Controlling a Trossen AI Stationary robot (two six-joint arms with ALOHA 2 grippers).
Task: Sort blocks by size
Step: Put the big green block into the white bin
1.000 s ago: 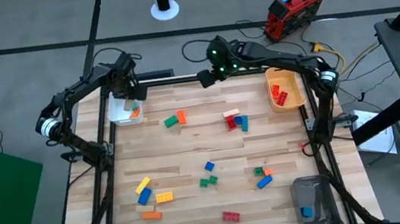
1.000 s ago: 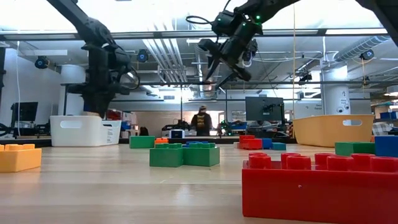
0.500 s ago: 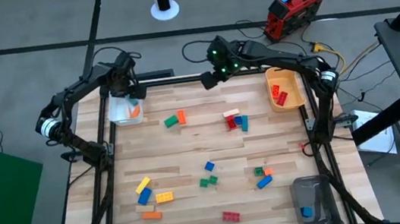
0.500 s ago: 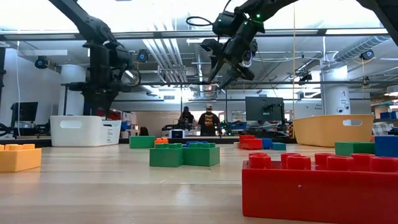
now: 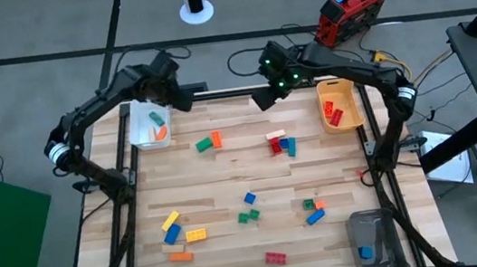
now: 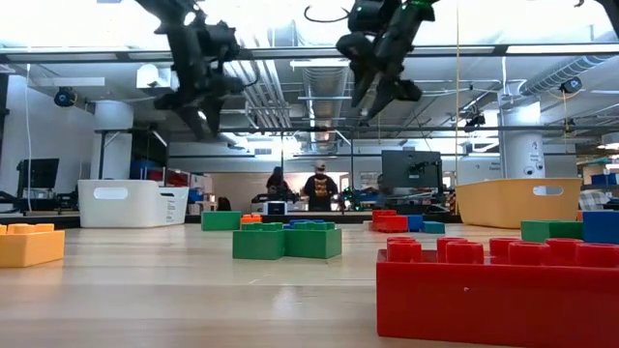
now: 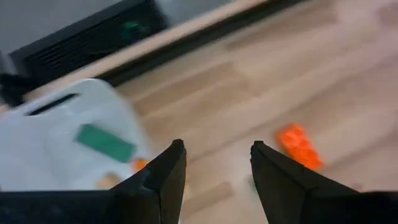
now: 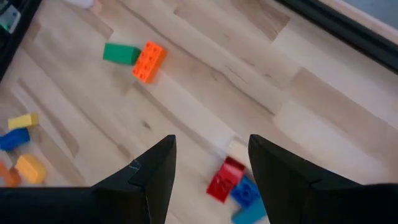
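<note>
Evenly bright from overhead, with soft, faint shadows on the table [image 5: 226, 176]. Glaring ceiling lights [image 6: 290, 19] in the low view. Motion-blurred throughout the left wrist view; smeared white bin [image 7: 37, 149].

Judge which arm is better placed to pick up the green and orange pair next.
Left, probably. The left gripper hangs open, empty, beside the white bin, nearer the green block and orange block than the open right gripper, which is closer to the red-and-blue cluster.

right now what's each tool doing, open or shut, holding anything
Left tool: open, empty, raised beside the white bin.
Right tool: open, empty, raised over the table's far edge.
</note>
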